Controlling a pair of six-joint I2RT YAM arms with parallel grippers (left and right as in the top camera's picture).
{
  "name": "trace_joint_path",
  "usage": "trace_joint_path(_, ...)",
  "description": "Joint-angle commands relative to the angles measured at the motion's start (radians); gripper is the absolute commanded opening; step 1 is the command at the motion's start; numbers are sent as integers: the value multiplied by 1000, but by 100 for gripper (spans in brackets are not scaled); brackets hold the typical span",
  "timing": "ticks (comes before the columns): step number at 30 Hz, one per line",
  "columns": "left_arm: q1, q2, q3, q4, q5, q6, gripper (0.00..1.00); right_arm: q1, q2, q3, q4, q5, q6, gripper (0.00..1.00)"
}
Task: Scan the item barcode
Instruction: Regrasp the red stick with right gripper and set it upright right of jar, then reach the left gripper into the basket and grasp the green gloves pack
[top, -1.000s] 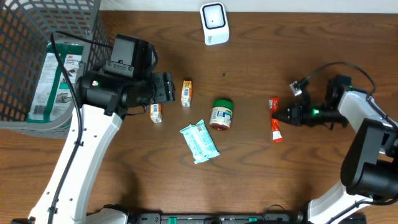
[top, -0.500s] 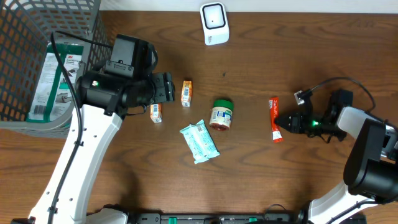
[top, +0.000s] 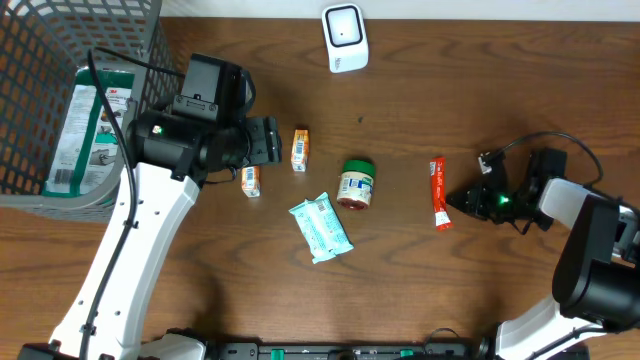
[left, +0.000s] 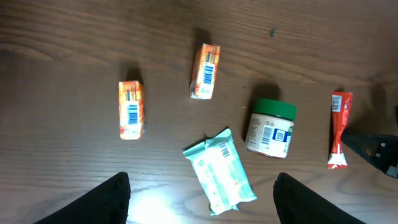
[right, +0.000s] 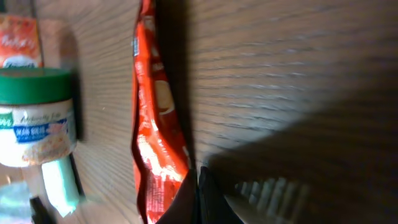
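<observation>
Several items lie on the wooden table: a red stick packet (top: 438, 192), a green-lidded jar (top: 356, 184), a teal packet (top: 321, 228) and two small orange boxes (top: 300, 149) (top: 250, 181). The white scanner (top: 345, 38) stands at the back. My right gripper (top: 453, 203) is shut, low on the table, its tip against the right edge of the red stick packet (right: 155, 124) near its middle; nothing shows between the fingers (right: 198, 200). My left gripper (top: 274, 140) hovers open above the orange boxes (left: 206, 71) (left: 132, 110), holding nothing; its fingertips (left: 102, 202) frame the teal packet (left: 219, 171).
A wire basket (top: 140, 30) at the back left holds a green-and-white package (top: 85, 120). The jar (left: 270, 127) lies on its side with a barcode facing up. The left arm's body spans the table's left side.
My right gripper has slid toward the table's front along the red packet and dropped lower, staying shut. The left arm has barely moved.
</observation>
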Motion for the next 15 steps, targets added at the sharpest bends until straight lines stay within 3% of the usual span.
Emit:
trace_joint_path(1,-3,6,3,-5,-28,21,74,3,16,-17,-5,246,75,1)
trace_joint_path(5,-2,6,3,0,-65,21,74,11,13,22,-47,254,117,1)
trace_joint_path(8,-2,6,3,5,-138,21,74,30,13,121,-174,317,121,2)
trace_joint_path(12,-2,6,3,4,-159,21,74,75,13,240,-277,350,137,15)
trace_joint_path(15,-1,6,3,3,-159,21,74,116,13,290,-289,351,140,32)
